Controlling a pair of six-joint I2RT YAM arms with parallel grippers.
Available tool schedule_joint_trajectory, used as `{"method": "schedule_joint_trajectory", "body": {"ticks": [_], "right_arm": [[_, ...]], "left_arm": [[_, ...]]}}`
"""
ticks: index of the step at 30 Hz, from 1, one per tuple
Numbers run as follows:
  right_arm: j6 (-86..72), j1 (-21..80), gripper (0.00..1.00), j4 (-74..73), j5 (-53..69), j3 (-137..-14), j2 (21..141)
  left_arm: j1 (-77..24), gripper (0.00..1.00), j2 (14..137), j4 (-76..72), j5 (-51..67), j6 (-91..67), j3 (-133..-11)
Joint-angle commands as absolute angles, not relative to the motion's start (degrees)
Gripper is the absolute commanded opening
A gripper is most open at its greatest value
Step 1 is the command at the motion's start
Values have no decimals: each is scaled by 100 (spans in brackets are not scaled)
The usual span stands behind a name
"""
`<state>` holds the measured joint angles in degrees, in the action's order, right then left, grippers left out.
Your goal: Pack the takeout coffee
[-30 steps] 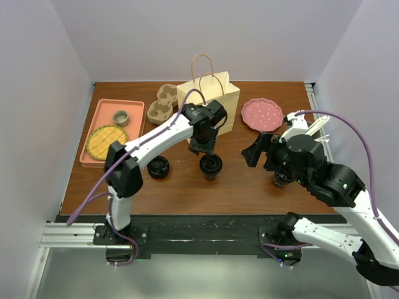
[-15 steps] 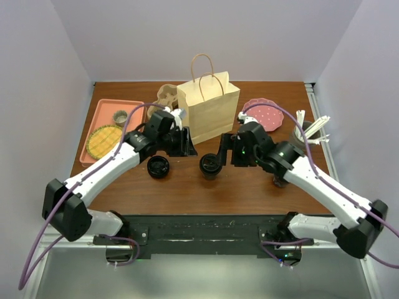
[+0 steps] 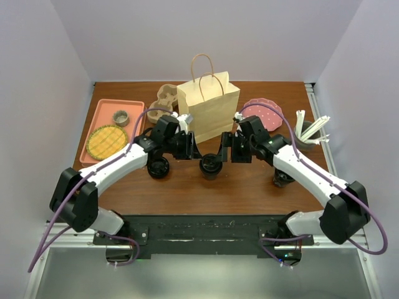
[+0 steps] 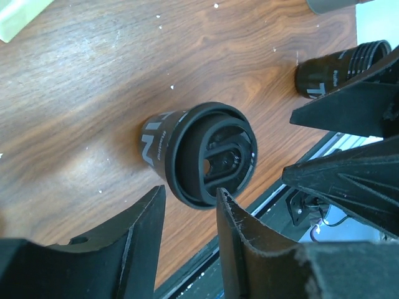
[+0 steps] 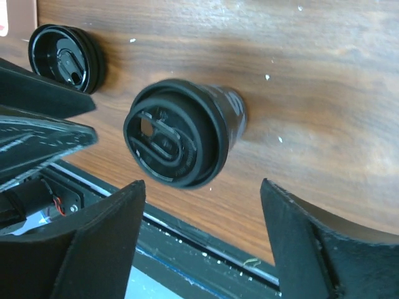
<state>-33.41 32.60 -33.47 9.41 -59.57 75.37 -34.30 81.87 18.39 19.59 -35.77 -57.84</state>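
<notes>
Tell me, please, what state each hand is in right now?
Left hand: open, fairly narrow, holding nothing; the middle coffee cup stands just ahead.
Right hand: open wide, holding nothing, facing the same cup.

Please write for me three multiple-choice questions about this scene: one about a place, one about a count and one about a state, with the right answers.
1. Where does the brown paper bag with handles stand?
A) behind the middle black lidded cup
B) at the near edge
C) in the far left corner

2. How many black lidded disposable cups stand on the wooden table?
A) two
B) one
C) five

3. How is the right tool?
A) shut on a cup
B) shut on a bag handle
C) open, holding nothing

Answers:
1 A, the bag rises just beyond that cup.
2 B, there is only the middle one.
3 C, its fingers stand wide apart and grip nothing.
</notes>
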Motion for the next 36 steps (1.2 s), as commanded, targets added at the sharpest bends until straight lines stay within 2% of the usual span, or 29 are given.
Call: {"method": "schedule_joint_trajectory", "body": {"ticks": [1,16,19,29,36], "right_arm": [[-3041,3076,76,-2760,1599,-5819,7760],[-2558,2945,76,-2312,2135,-5669,8455],[-2505,2918,72,-2189,2232,-5573,8516],[-2417,2857,48,-1890,2575,-5221,8657],[-2452,2856,41,-1767,2619,-4984,8684]], "left_arm": [[-3437,41,8358,1485,2153,-3428,-5687],[-3437,39,8561,1644,2030,-3234,-5608],[-3428,38,8569,1626,1960,-3217,-5528],[-3437,37,8649,1520,1934,-3252,-5432],[-3437,37,8640,1547,1758,-3261,-5397]]}}
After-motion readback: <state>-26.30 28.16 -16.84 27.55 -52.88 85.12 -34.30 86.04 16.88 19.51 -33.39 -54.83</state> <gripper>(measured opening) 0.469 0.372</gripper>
